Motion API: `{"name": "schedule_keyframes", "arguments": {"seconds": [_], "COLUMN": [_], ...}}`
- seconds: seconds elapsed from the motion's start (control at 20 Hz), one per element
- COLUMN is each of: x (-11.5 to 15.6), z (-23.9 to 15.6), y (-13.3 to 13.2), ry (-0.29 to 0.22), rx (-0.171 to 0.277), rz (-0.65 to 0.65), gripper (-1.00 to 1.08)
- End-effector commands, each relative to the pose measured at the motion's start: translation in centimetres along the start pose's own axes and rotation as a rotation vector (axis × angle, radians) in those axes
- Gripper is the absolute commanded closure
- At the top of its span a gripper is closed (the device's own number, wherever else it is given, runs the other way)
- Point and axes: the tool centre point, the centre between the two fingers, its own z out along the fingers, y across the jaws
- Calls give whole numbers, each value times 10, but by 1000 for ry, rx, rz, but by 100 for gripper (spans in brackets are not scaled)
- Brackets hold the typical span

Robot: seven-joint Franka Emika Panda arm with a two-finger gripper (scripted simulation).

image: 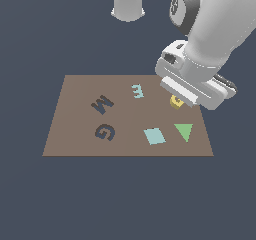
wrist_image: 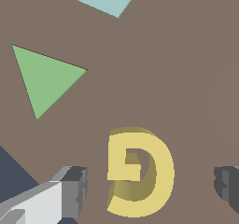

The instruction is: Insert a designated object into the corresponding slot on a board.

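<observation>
You have the small yellow G block (wrist_image: 140,171) lying flat on the brown board (image: 75,114), close to the board's edge on the exterior view's right, and the gripper (wrist_image: 149,188) sits low over it with its jaws spread apart: one finger (wrist_image: 70,190) stands clear on one side of the letter, the other on the far side, neither touching it, so nothing is grasped yet. Judge the block as a light, rigid, thick-cut letter with smooth faces; it should not deform, but a smooth curved outer wall can twist or slip between flat pads. Close across the widest part of the body, so the pads meet the outer walls squarely, and avoid pinching only the short inner bar or the open mouth of the letter. The G-shaped slot (image: 104,132) lies well apart, toward the board's opposite side and near its front edge, just below the M-shaped recess (image: 102,104). Its orientation looks different from the block's, so expect to rotate before lowering. A light-blue E (image: 137,90), a light-blue square (image: 154,136) and a green triangle (wrist_image: 46,78) also lie on the board. No brand or label is legible; the only readable characters are those letter shapes.
</observation>
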Motion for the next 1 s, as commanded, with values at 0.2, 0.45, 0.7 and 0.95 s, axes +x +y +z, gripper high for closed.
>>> {"name": "schedule_keyframes", "arguments": {"seconds": [0.2,0.45,0.7,0.95], "x": [-3,-2,-2,-2], "z": [6,5,6,21], "y": [-6,-6,-6,-5], "ry": [0,0,0,0], "rx": [0,0,0,0], "rz": [38,32,32,30], "gripper": [-92,-92,-92,-92]}}
